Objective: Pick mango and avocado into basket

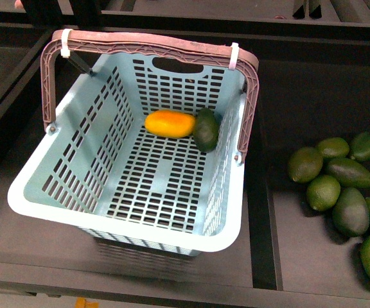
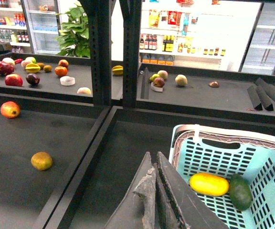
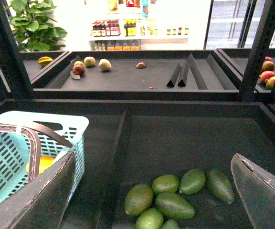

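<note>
Basket (image 1: 76,199) is sitting near, mango (image 1: 169,123) touching avocado (image 1: 205,129) at its far right wall; task looking done. Left gripper (image 2: 155,200) is pinched closed, empty; right gripper (image 3: 156,191) is gaping wide, empty.

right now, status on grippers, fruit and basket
Left gripper shut, empty; right gripper open, empty. Oblong yellow-orange mango and dark green oval avocado side by side in light teal slotted plastic basket. Nothing in the way.

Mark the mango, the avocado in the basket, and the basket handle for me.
mango (image 1: 169,123), front view, middle of its upper skin.
avocado (image 1: 205,130), front view, centre of its dark side.
basket handle (image 1: 153,42), front view, middle of the brown ribbed top bar.
</note>
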Robot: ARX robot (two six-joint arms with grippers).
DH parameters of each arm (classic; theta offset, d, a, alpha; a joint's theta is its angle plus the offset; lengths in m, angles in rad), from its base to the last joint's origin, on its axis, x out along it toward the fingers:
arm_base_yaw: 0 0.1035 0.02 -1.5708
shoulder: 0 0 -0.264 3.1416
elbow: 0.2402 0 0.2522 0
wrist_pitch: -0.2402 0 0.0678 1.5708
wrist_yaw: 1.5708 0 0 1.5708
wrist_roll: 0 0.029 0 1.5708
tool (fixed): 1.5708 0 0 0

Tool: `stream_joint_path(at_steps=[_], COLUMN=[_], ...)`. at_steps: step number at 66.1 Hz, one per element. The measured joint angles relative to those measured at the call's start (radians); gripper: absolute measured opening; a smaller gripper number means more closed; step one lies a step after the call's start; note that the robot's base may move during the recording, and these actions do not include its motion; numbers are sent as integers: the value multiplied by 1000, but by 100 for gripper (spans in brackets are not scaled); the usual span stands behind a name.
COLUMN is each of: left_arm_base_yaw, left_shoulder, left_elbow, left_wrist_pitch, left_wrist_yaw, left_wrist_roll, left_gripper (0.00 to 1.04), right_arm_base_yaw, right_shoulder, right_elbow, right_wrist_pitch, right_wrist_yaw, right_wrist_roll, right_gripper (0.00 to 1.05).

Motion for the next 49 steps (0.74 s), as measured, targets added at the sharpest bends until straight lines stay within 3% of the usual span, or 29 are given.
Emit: stream_joint_path(at_steps=[17, 43, 49], left_arm_base_yaw=[0, 0, 0], left_shoulder=[0, 0, 0], left_elbow=[0, 0, 0], left_wrist_pitch=[0, 0, 0], left_wrist_yaw=[0, 0, 0], left_wrist_roll=[-1, 0, 1], left_gripper=[3, 97, 96], right_arm_base_yaw=[0, 0, 0], right_shoulder=[0, 0, 0], right_elbow=[0, 0, 0], right_wrist_pitch=[0, 0, 0], right_wrist_yaw=[0, 0, 0], right_wrist_roll=[0, 0, 0], right_gripper=[96, 96, 96])
